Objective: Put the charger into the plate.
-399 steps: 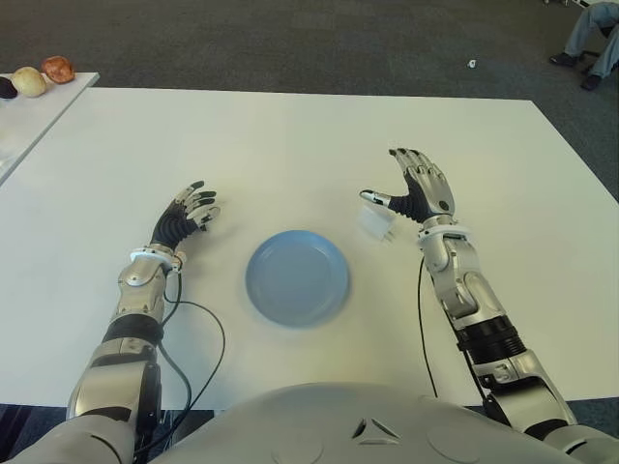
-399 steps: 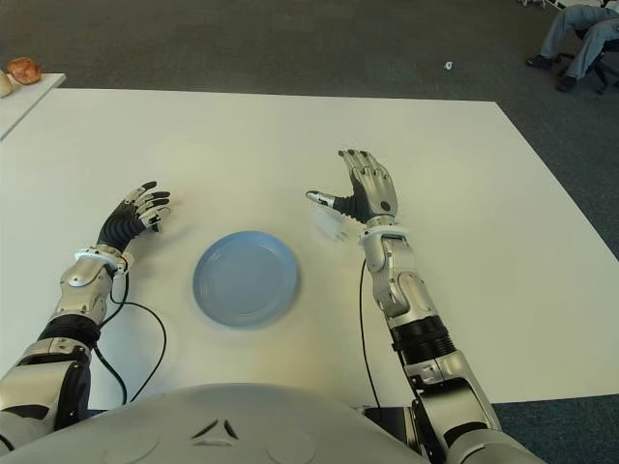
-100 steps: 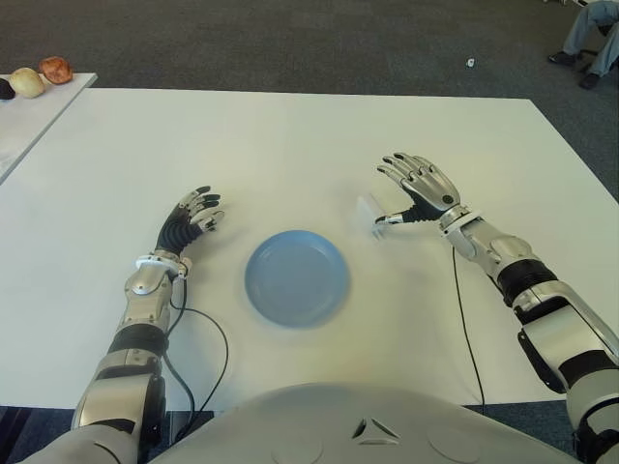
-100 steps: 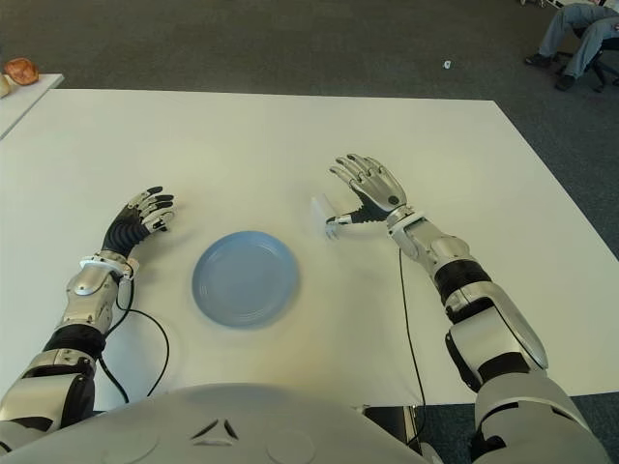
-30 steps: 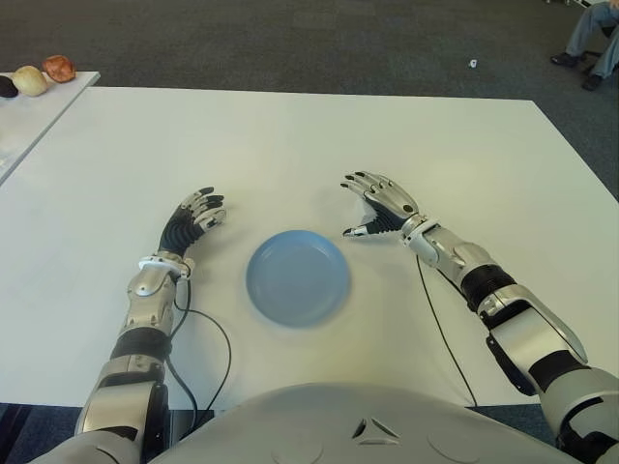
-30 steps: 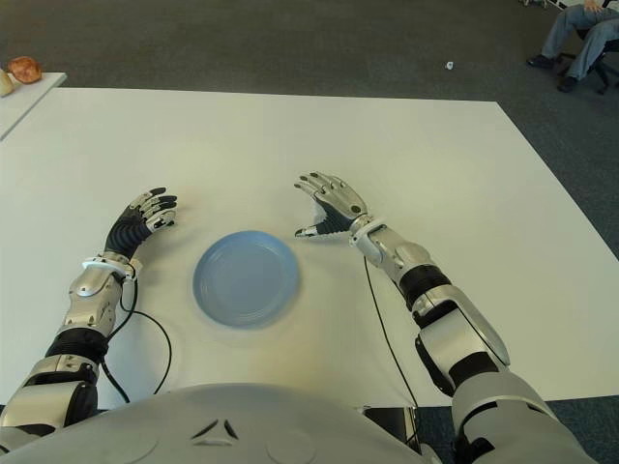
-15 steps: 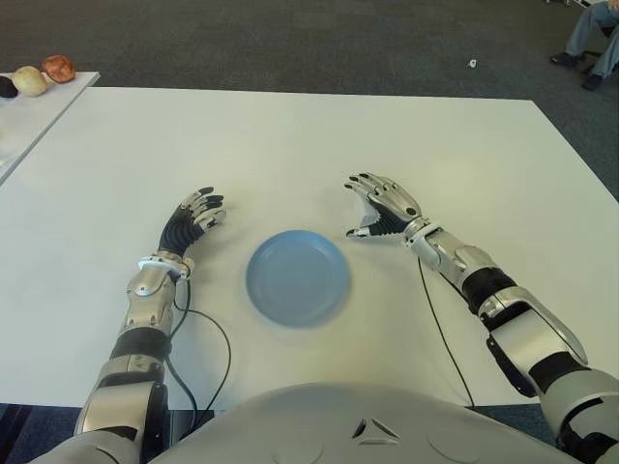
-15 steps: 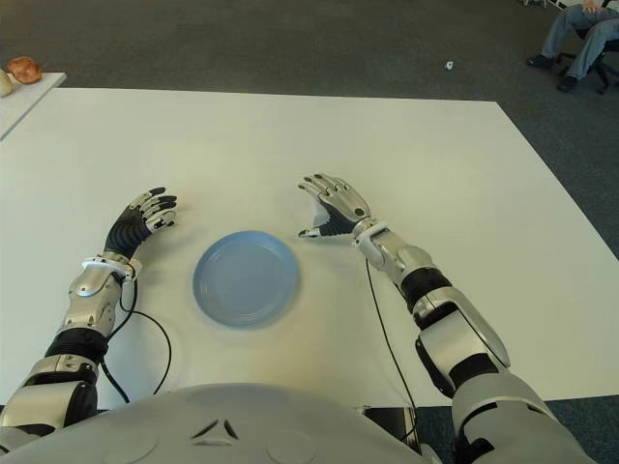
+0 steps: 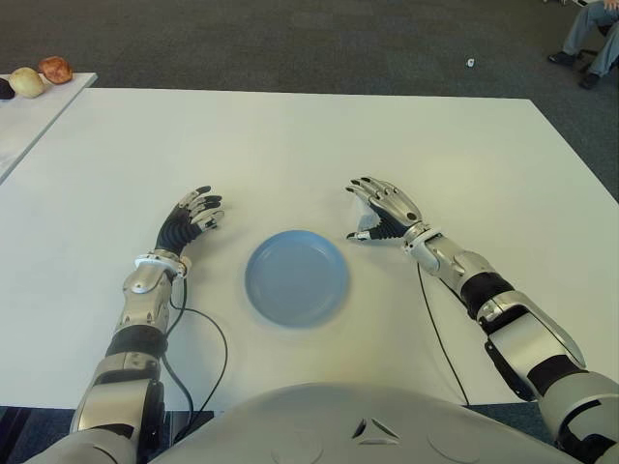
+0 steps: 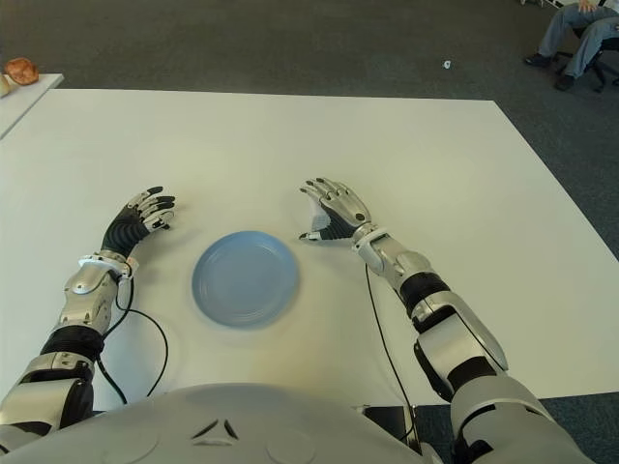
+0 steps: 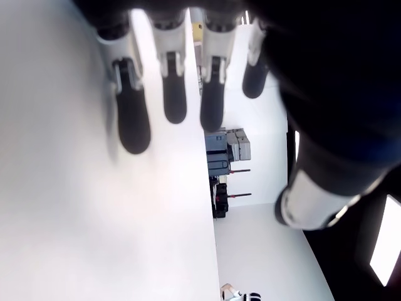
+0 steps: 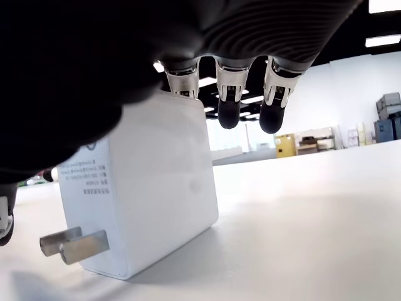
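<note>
The white charger (image 12: 138,188) lies on the white table (image 9: 290,145), its two metal prongs sticking out sideways. My right hand (image 9: 380,209) arches palm-down over it just right of the blue plate (image 9: 295,277), partly hiding it in the eye views. The fingers (image 12: 229,94) reach past the charger's top and are not curled round it. The thumb tip (image 9: 357,235) sits near the plate's right rim. The plate holds nothing. My left hand (image 9: 190,215) shows left of the plate with its fingers (image 11: 169,94) relaxed and holding nothing.
A second white table (image 9: 24,116) at the far left carries a few fruits (image 9: 39,77). A person's legs (image 9: 590,29) show on the carpet at the top right. Black cables (image 9: 198,348) trail from both wrists toward me.
Since 3.3 s ago my right hand has slid left over the charger, which showed beside the thumb then. In the last second it drifted slightly right. The left hand stayed put.
</note>
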Action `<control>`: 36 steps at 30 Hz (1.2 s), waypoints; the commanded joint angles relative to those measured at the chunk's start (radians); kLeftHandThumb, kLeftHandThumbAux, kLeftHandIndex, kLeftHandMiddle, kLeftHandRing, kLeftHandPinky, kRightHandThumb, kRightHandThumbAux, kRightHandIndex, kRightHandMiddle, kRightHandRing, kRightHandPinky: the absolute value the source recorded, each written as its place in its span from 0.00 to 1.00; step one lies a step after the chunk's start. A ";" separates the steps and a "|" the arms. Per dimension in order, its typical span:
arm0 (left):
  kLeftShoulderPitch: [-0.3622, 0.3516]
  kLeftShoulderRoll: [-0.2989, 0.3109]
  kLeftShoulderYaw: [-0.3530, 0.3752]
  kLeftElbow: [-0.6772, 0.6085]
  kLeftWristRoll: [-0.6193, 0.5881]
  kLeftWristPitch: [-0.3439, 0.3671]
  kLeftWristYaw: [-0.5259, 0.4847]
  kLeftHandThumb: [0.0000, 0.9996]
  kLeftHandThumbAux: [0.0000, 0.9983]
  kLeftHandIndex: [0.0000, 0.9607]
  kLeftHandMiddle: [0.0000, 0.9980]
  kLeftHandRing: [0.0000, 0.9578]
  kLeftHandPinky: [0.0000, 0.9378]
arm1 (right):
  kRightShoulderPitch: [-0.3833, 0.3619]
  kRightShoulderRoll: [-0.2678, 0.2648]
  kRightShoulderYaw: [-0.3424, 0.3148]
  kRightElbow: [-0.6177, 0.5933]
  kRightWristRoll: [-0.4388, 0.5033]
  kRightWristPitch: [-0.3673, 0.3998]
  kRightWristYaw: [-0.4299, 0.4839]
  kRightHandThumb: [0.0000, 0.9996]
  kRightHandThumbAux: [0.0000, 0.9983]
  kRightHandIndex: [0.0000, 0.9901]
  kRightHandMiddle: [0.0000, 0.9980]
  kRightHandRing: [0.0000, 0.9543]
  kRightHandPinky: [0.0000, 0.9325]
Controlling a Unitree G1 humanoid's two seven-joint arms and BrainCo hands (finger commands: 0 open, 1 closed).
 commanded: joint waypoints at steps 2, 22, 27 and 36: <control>0.023 -0.005 0.006 0.057 0.001 0.038 -0.026 0.06 0.75 0.17 0.26 0.24 0.19 | 0.003 0.011 0.002 0.023 0.008 0.001 -0.019 0.29 0.41 0.00 0.00 0.01 0.14; 0.003 0.007 0.025 0.109 0.003 0.000 -0.047 0.09 0.72 0.17 0.26 0.24 0.21 | -0.010 0.030 0.002 0.062 0.023 -0.007 -0.031 0.46 0.44 0.09 0.18 0.24 0.35; 0.000 0.012 0.026 0.116 0.003 0.000 -0.051 0.09 0.71 0.18 0.26 0.24 0.20 | -0.008 0.034 0.003 0.060 0.026 0.001 -0.039 0.49 0.45 0.19 0.28 0.33 0.42; -0.004 0.027 0.028 0.120 0.003 -0.002 -0.066 0.07 0.70 0.17 0.27 0.24 0.19 | -0.013 0.044 0.010 0.075 0.020 -0.017 -0.087 0.61 0.47 0.50 0.61 0.63 0.69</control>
